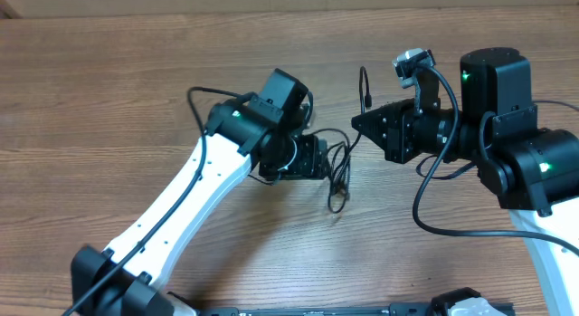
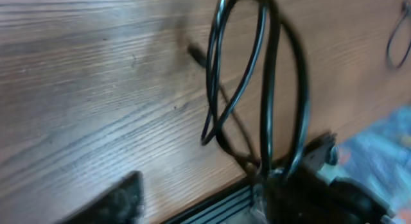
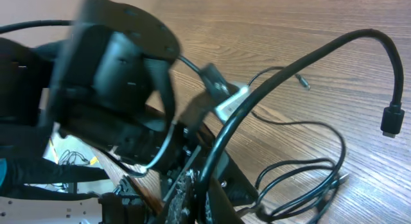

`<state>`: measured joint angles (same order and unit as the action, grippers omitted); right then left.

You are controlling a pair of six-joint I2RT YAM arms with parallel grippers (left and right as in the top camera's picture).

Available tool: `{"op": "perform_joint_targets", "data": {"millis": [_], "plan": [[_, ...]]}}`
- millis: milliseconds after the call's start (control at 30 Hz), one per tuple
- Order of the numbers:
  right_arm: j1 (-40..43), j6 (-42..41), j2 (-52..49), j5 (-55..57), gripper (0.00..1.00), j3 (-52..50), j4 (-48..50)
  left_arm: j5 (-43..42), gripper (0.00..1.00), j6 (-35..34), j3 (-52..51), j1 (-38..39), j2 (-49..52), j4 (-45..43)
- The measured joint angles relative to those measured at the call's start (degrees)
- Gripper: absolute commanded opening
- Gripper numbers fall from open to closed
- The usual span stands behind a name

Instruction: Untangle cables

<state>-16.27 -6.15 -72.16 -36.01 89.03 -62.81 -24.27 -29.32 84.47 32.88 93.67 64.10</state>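
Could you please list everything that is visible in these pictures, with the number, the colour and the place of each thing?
cables: several thin strands, exact count unclear, black, tangled in the air between the two grippers.
cable with a block plug: one, black, rising from the right gripper, plug end free in the air.
table: one, brown wood, under everything.
left arm: one, white and black, reaching in from the lower left of the overhead view.
right arm: one, mostly black, coming in from the right of that view.
left gripper: one, black, at the tangle; grip unclear.
right gripper: one, black, shut on the cable with a block plug.
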Motion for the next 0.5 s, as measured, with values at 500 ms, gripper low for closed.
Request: {"op": "perform_joint_targets", "data": {"millis": [500], "plan": [[0.0, 0.0, 0.0, -2.8, 0.04, 0.0, -0.3, -1.7, 0.04, 4.5, 0.0, 0.0, 9.4, -0.8]]}}
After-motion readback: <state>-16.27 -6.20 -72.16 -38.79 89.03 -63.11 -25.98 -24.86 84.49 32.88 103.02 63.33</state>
